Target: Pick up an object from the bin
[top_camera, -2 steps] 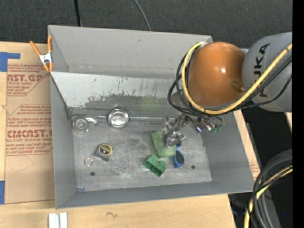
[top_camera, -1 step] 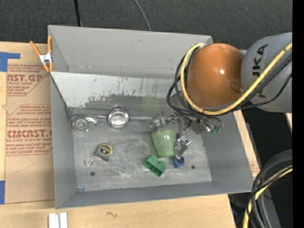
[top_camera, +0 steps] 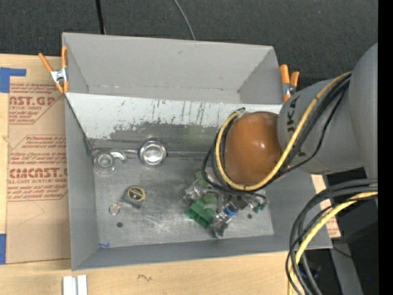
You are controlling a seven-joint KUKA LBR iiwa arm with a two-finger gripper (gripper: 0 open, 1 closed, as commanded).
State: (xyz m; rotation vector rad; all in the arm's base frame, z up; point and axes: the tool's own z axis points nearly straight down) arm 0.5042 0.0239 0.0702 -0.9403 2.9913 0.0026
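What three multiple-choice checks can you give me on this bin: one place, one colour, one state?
1. Where in the bin is the gripper? A lower right of the view; B upper left; C lower left.
2. What colour is the block beside it? A red; B green; C yellow.
3. How does the brass piece lie? A loose on the floor, apart from the gripper; B on the green block; C on the rim.
Answers: 1 A, it is down at the lower right. 2 B, plainly green. 3 A, bare floor surrounds it.
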